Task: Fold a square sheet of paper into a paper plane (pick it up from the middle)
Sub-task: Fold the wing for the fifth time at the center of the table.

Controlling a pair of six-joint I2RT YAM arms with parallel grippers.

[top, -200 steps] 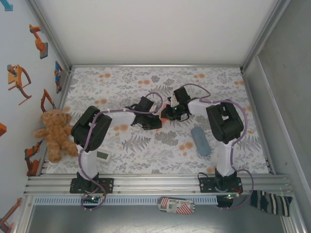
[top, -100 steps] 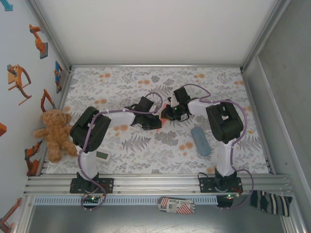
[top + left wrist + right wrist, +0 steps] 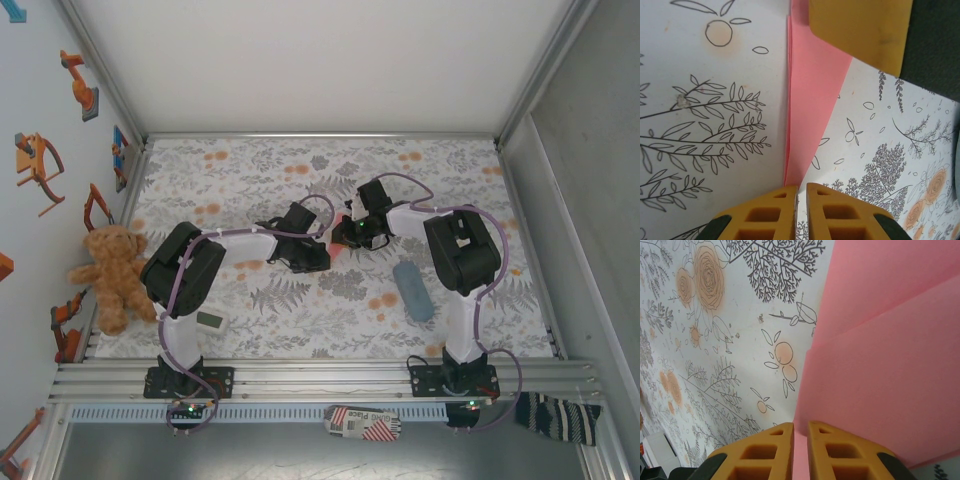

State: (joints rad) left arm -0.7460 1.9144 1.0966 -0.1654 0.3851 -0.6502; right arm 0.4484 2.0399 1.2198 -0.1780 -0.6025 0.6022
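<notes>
A thin salmon-pink paper sheet point(image 3: 810, 105), folded into a narrow creased wedge with layered edges, lies on the grey-and-orange floral-printed table cover point(image 3: 250, 170). In the overhead view it sits a little toward 12 o'clock from the table's middle, between the two arms' black wrists. The left gripper point(image 3: 801, 192) reaches it from about 8 o'clock. Its yellow fingers point(image 3: 765, 215) are pressed almost together at the tapered tip of the wedge, with a thin slit between them. The right gripper point(image 3: 800, 431) comes in from about 3 o'clock. Its fingers are likewise nearly closed, above the edge of the paper's broad layered end, where one fold line runs across the sheet. In the left wrist view, one of the right gripper's yellow pads overlaps the paper's far end at 12 o'clock. A grey-blue oblong pouch point(image 3: 413, 291) lies flat on the cover at roughly 4 o'clock from the paper, well apart from it.
</notes>
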